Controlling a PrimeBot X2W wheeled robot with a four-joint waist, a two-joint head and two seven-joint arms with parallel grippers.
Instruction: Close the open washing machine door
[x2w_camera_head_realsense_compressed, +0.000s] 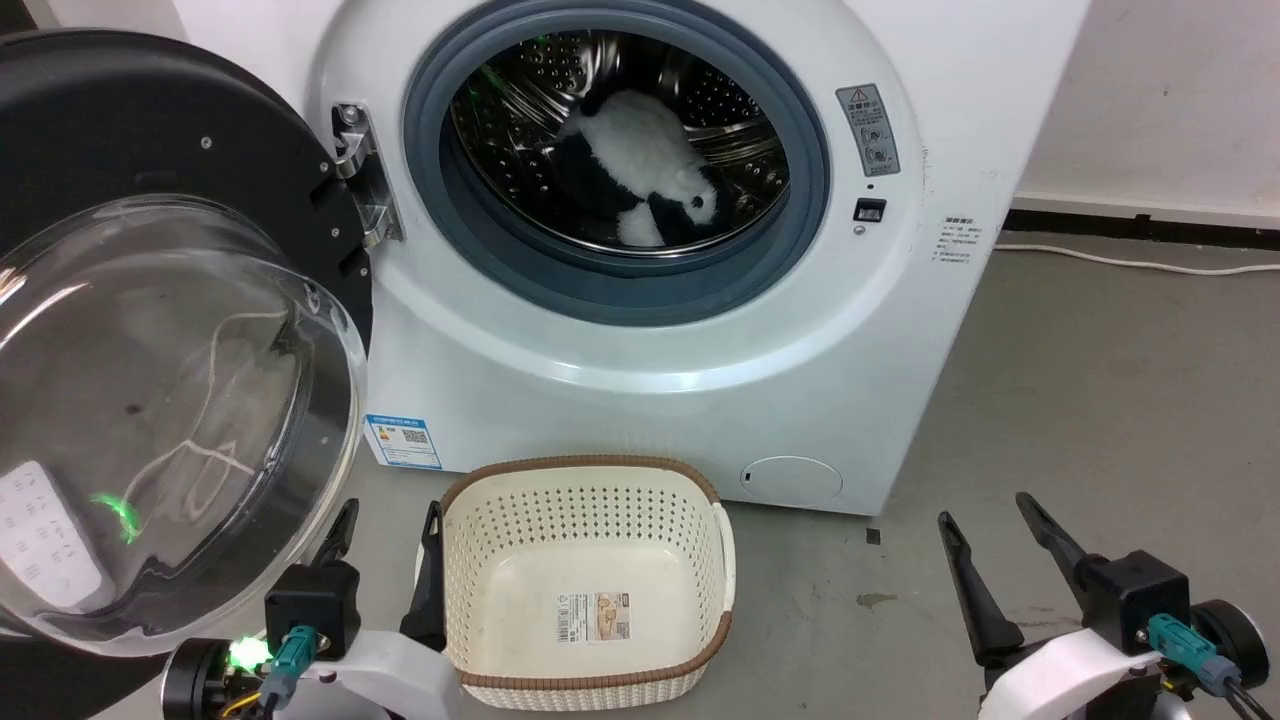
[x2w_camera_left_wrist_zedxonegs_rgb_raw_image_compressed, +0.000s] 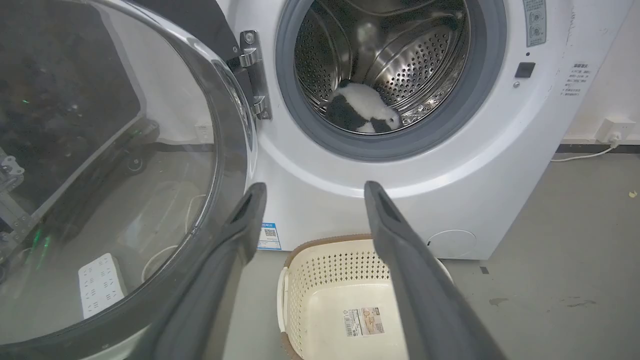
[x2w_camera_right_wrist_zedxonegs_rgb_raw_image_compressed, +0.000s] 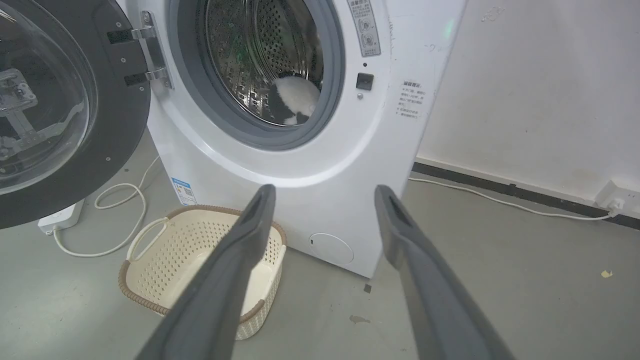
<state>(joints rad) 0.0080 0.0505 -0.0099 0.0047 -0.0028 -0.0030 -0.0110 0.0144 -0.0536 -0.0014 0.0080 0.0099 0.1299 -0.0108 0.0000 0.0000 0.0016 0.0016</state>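
Basket (x2w_camera_head_realsense_compressed: 585, 466) before washing machine (x2w_camera_head_realsense_compressed: 640, 385)

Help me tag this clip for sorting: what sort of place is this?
Probably a laundry or utility corner: a front-loading washing machine, its door open, a cream perforated basket before it, on bare grey floor.

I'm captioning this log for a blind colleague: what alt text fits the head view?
A white washing machine stands with its round, black-rimmed door swung open at the left, a black-and-white plush toy lying in the steel drum. A cream perforated basket sits on the grey floor in front, and the left gripper and right gripper are open at the bottom.
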